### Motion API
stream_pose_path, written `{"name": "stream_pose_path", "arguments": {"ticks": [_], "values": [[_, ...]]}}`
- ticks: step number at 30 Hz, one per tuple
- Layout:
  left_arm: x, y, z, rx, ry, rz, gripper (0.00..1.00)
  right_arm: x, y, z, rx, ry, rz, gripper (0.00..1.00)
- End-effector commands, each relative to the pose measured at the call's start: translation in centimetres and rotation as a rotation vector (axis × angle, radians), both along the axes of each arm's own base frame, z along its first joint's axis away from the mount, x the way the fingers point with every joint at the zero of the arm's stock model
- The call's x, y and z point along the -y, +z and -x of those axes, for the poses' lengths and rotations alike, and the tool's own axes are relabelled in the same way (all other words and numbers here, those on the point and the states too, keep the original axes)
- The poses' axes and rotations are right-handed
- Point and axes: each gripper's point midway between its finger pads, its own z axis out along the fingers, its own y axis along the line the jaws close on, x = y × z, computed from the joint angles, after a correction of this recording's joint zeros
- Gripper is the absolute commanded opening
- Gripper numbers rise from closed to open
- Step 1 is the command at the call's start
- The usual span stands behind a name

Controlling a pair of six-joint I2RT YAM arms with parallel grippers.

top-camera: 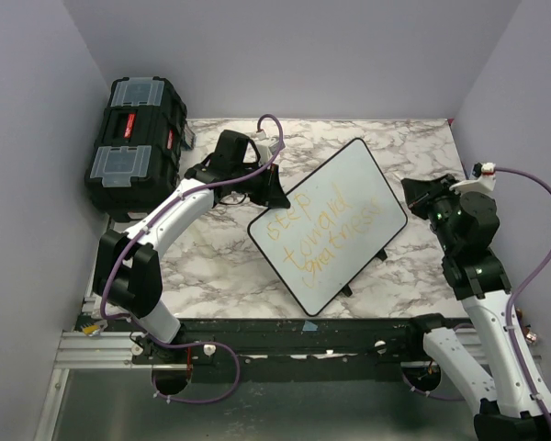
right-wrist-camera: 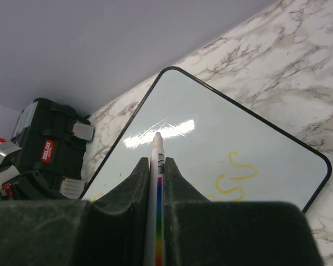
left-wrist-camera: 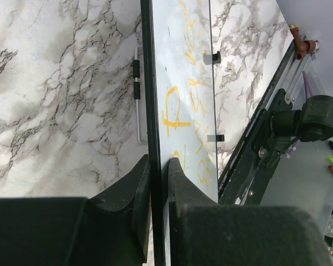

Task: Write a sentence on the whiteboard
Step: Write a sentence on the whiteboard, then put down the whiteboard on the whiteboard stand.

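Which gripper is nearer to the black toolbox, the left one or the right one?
Left. The left gripper clamps the whiteboard edge that faces the toolbox. The right gripper, holding a marker, is beyond the whiteboard's opposite side, farther away.

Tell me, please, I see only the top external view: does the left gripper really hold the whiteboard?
Observer: Yes. The left gripper is shut on the black rim of the whiteboard, pressing on both faces.
Operator: And the other arm?
Observer: The right gripper is shut on a marker with a rainbow-striped barrel, its white tip toward the board.
Operator: Anything beside the board?
Observer: The board's own stand, a bent metal wire with two black bands, reaches out from behind the rim.
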Motion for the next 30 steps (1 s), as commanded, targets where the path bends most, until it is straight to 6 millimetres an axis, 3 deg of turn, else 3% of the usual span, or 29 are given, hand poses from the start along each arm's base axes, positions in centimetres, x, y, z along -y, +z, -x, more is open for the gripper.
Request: {"name": "stream_pose_path", "arguments": {"ticks": [1, 18, 30], "values": [[0.3, -1.0, 0.0, 0.059, -0.046, -0.045, 0.00, 0.9, -2.8, 0.2, -0.091, -0.048, 0.023, 0.01], [0.5, -1.2, 1.0, 0.026, -0.050, -0.038, 0.01, 1.5, -3.3, 1.1, -0.086, -0.061, 0.058, 0.01], [0.7, -1.0, 0.7, 0.028, -0.039, -0.034, 0.18, 1.6, -3.5, 1.3, -0.088, -0.062, 0.073, 0.01]]}}
